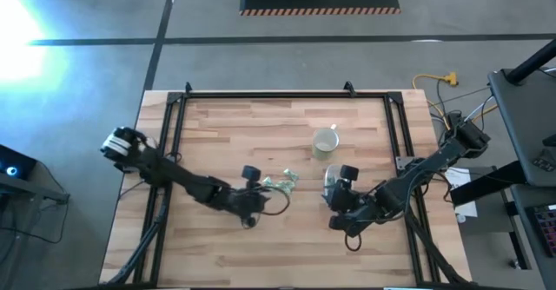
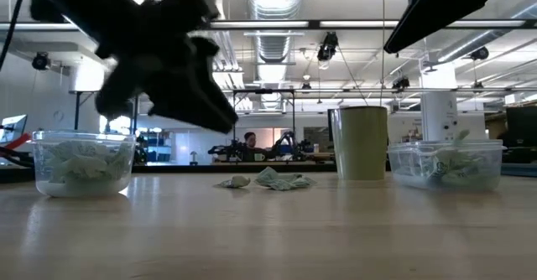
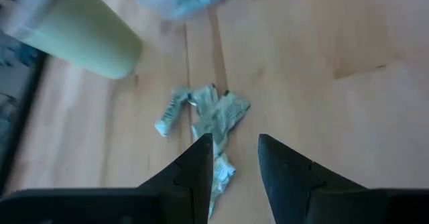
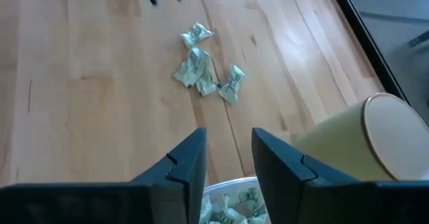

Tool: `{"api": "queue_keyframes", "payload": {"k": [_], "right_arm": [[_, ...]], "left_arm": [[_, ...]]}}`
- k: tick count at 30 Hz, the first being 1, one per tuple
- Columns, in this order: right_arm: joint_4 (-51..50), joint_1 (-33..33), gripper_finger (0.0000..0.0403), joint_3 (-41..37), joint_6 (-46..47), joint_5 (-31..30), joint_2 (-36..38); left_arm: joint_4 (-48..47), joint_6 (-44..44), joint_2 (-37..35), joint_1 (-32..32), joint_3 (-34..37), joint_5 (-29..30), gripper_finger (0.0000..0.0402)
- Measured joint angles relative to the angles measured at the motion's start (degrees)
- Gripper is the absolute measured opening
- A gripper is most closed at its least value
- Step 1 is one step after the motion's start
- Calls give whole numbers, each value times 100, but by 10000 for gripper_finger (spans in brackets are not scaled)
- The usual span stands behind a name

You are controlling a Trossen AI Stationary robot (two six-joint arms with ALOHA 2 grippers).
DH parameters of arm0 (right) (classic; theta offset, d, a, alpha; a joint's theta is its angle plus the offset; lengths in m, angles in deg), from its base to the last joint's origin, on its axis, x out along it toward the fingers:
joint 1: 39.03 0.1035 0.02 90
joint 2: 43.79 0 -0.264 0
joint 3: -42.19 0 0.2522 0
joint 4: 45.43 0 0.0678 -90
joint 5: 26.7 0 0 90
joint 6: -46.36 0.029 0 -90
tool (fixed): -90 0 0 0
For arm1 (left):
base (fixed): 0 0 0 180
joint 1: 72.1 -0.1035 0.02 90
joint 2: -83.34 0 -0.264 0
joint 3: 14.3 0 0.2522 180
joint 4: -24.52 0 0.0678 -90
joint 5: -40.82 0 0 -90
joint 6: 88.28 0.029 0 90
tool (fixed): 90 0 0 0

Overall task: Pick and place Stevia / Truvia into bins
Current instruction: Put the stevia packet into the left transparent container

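We are hovering the left gripper [image 3: 234,160], parted and empty, over overlapping packets [image 3: 214,117]; closing may snag several. The right gripper [image 4: 228,157], parted and empty, is hanging above its bin [image 4: 231,200].

- The high view looks straight down from above, taking in the whole wooden table [image 1: 287,229], both arms and the floor beyond.
- The low view sits at tabletop height, facing level across the boards into the room, close to the surface.
- The left wrist view looks forward and down past its own fingers [image 3: 194,167], close to the table.
- The right wrist view does the same past its own fingers [image 4: 191,163], from a little higher.
- All four share the loose packets [image 1: 282,183] [image 2: 273,180] [image 3: 211,117] [image 4: 201,73] and the cream mug [image 1: 325,142] [image 2: 362,142] [image 3: 84,36] [image 4: 365,140].
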Motion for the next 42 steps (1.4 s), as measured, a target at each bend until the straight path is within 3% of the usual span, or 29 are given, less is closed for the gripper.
{"api": "queue_keyframes", "payload": {"k": [8, 25, 34, 42], "right_arm": [[11, 0, 97, -13, 2, 1, 0], [55, 0, 75, -50, 17, 3, 0], [55, 0, 77, -63, 18, 3, 0], [59, 0, 69, -68, 17, 3, 0]], "left_arm": [[-264, -166, 595, -530, -380, -663, 102], [-440, -700, 856, -1136, -414, -1515, 102], [-494, -730, 937, -1167, -411, -1541, 100], [-540, -706, 934, -1166, -437, -1553, 64]]}}
